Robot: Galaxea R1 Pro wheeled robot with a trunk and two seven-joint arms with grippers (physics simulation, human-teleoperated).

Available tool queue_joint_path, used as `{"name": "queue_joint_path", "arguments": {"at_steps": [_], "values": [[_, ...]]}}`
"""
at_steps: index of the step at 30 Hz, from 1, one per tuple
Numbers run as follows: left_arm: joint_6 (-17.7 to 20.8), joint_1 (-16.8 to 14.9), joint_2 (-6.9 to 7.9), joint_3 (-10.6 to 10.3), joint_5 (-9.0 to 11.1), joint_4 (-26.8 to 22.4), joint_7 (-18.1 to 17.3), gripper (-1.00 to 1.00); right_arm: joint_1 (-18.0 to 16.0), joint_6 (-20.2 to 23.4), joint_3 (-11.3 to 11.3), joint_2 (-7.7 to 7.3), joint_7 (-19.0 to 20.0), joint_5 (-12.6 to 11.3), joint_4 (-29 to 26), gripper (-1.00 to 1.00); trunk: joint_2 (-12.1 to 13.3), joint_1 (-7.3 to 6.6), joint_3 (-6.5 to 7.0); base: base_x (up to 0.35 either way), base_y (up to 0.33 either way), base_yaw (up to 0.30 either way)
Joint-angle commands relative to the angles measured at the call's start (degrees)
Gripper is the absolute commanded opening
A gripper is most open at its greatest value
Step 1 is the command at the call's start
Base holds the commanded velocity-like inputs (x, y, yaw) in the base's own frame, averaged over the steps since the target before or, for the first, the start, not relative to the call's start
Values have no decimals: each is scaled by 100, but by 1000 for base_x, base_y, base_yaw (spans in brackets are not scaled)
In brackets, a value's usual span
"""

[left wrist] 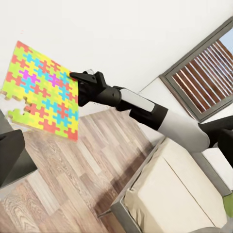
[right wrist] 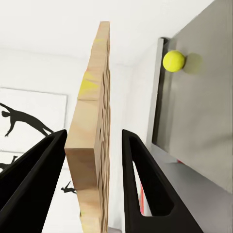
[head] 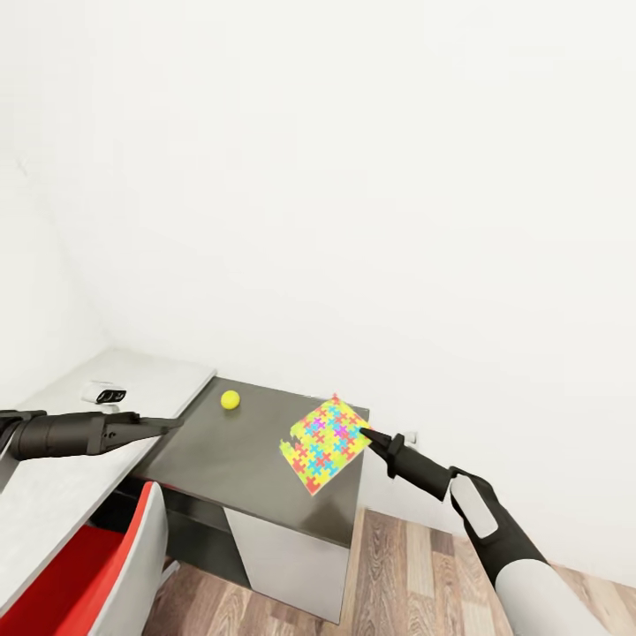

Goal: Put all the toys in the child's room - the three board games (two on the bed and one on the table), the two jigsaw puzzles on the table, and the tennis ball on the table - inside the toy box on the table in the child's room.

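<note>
- Head view: the thin flat jigsaw puzzle sheet of yellow, pink, green and blue interlocking pieces (head: pixel 326 443) is lifted and tilted above the dark grey end section of the long desk (head: pixel 238 459), gripped by its right-hand edge.
- The right gripper (head: pixel 365 434) has that edge; in the right wrist view its two black fingers (right wrist: pixel 141 179) flank the sheet (right wrist: pixel 92 145) edge-on, spread only about as wide as the sheet is thick, though contact is not plain.
- The sheet's flat face runs from the claw toward the small yellow-green tennis ball (head: pixel 230 399), which rests well apart, farther back on the dark top.
- The left gripper (head: pixel 172 423) hovers near the ball; whether it is open, I cannot tell. It looks the nearer arm for the ball.
</note>
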Motion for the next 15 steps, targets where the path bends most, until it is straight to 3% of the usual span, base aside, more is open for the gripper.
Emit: {"name": "queue_joint_path", "arguments": {"at_steps": [1,5,10,15], "values": [[61,-4,3,-4,-2,-1,-21,100,-5,30,-9,1,17,23,-94,-100,33,-20,8,0,0,4],[61,-4,3,-6,-2,-1,-21,100,-22,146,-9,1,3,29,-620,-100,193,-108,80,0,0,2],[61,-4,4,-8,-2,-1,-21,100,-50,670,-68,4,-50,20,-1480,-100,394,-218,170,0,0,0],[61,-4,4,-14,-2,-1,-21,100,-157,885,-226,17,-99,12,-1781,-100,594,-328,259,0,0,0]]}}
